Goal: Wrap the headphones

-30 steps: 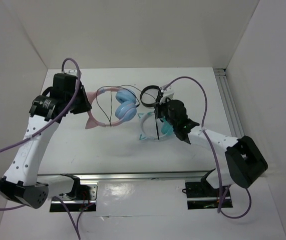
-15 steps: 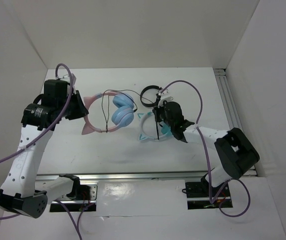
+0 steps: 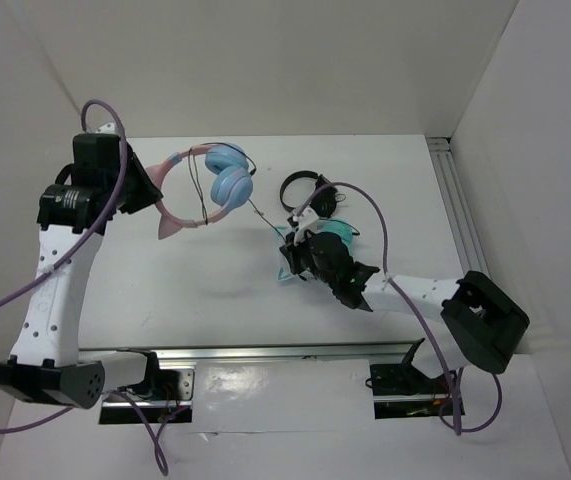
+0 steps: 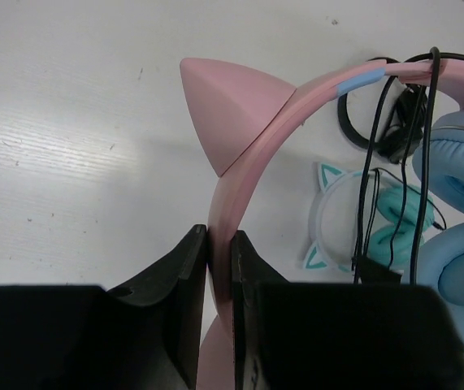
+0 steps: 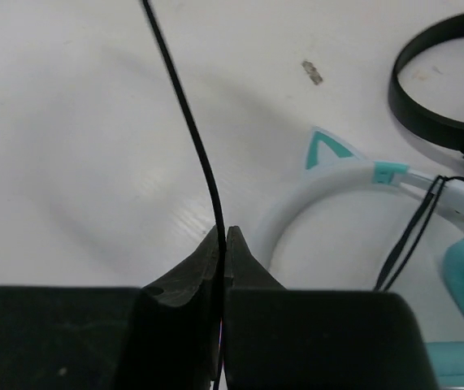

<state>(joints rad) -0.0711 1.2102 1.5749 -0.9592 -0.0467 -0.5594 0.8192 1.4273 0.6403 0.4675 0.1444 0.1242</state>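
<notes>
Above the rear left of the white tabletop [image 3: 215, 290], the left hand [image 4: 219, 244] is clamped on the headband of the pink cat-eared headphones with light blue cups [image 3: 227, 182]. The right hand [image 5: 224, 237] is pinched shut on their thin black cable [image 5: 189, 122].

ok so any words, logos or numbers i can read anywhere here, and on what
No readable text anywhere.
Pale marks on the left arm's black joint: too small to read.
The pink headphones, their cable, the white-and-teal headphones and the black headphones: no print shows.
</notes>
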